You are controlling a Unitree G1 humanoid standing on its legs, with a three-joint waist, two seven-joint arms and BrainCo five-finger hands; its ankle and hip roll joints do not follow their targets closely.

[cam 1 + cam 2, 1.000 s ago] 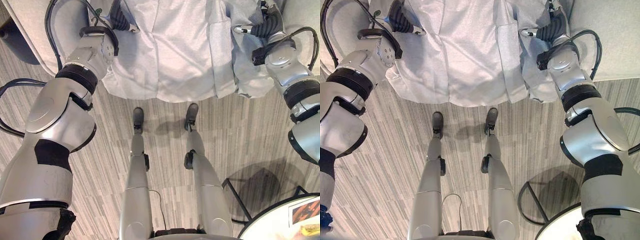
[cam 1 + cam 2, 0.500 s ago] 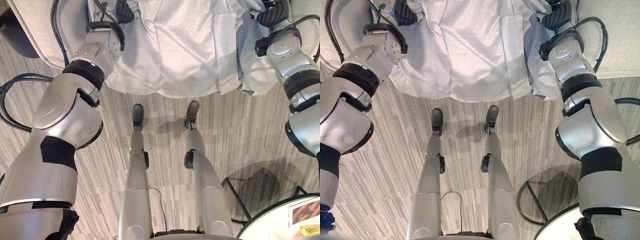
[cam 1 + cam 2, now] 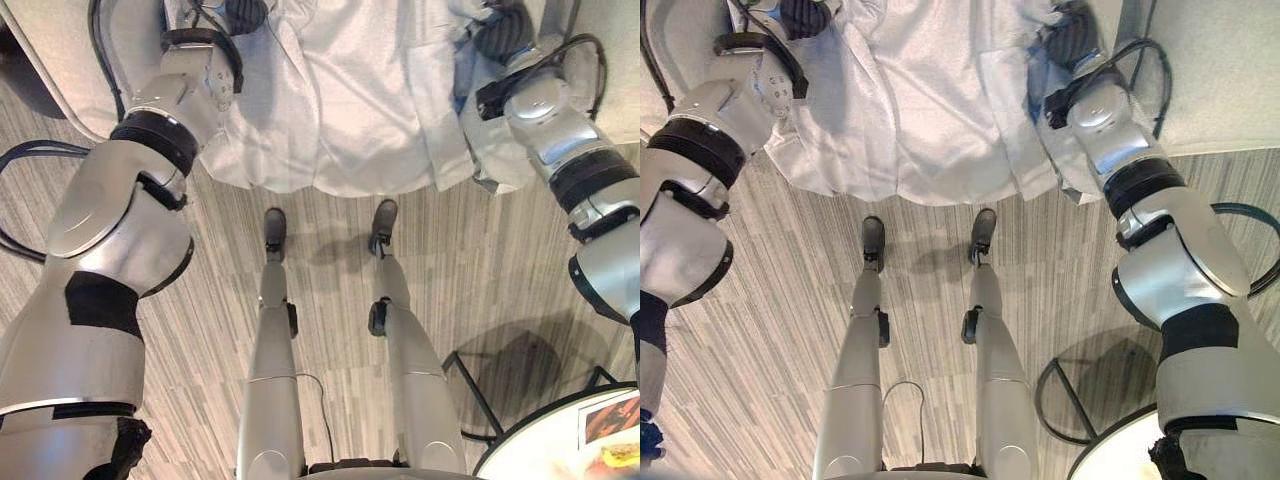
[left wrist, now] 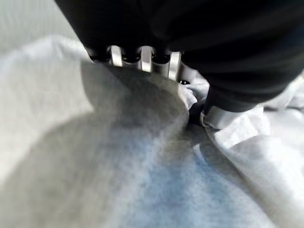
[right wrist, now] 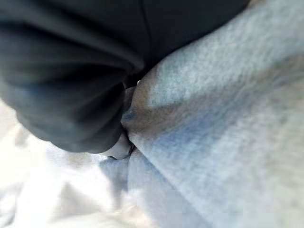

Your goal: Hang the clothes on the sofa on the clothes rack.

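While both arms reach up to the far edge of my head views, I see the pale white cloth garment (image 3: 340,90) lying spread on the light grey sofa between them, its hem just above the grey striped floor (image 3: 480,260). At my left hand (image 4: 142,57) the silver fingers (image 4: 175,65) curl down into a raised fold of the cloth, with the thumb (image 4: 216,118) pressing the same fold from the other side, so it is pinched tight. My right hand (image 5: 71,95) sits against the garment with cloth bunched right under its dark cover; its fingers are buried in the fabric, so I cannot tell how far they are closed. Beside my right arm stands a round white table (image 3: 550,440).
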